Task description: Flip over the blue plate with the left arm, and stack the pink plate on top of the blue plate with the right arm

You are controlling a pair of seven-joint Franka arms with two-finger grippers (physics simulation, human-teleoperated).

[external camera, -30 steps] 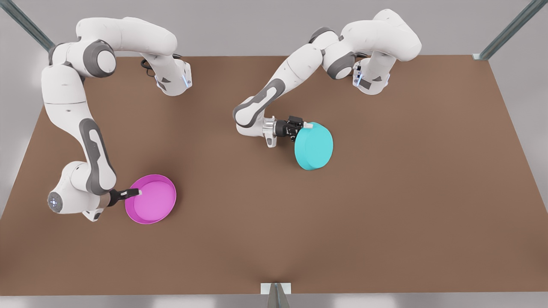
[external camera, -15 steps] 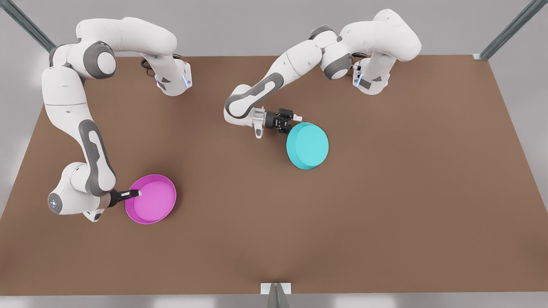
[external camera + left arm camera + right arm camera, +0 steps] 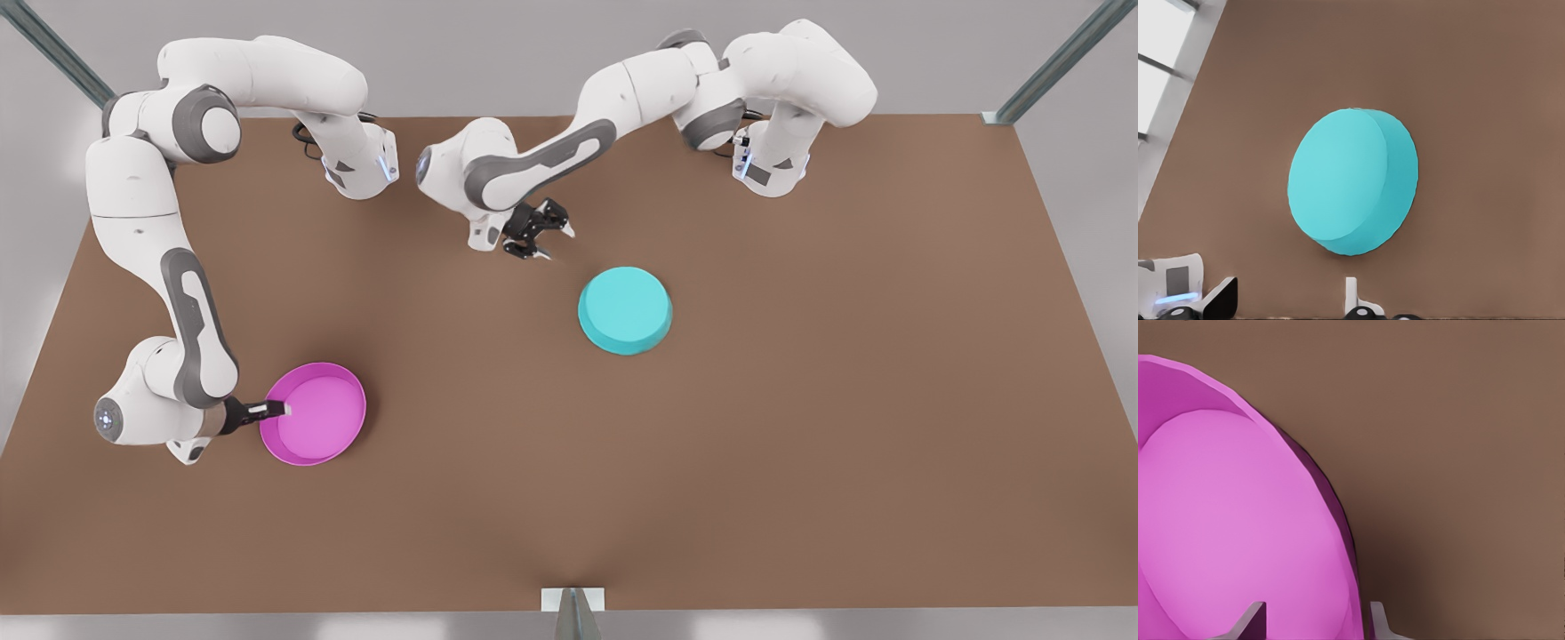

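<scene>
I have the blue plate (image 3: 625, 310) lying upside down on the table (image 3: 800, 400), flat base up, near the middle and a little toward the front view's right. My left gripper (image 3: 538, 233) hangs above the table just off the plate toward the front view's upper left, clear of it, with its fingers spread apart and nothing between them; in the left wrist view I see the blue plate (image 3: 1351, 181) whole, with the tips of the fingers (image 3: 1351, 297) short of its edge. The pink plate (image 3: 313, 412) sits right way up toward the front view's lower left, well apart from the blue one, its lighter inside showing. My right gripper (image 3: 272, 409) is at the pink plate's rim on the side facing the front view's left. In the right wrist view the two fingers (image 3: 1251, 621) straddle the rim of the pink plate (image 3: 1231, 533), one inside the dish and one outside over the table; I cannot tell whether they press on the rim or stand just off it.
</scene>
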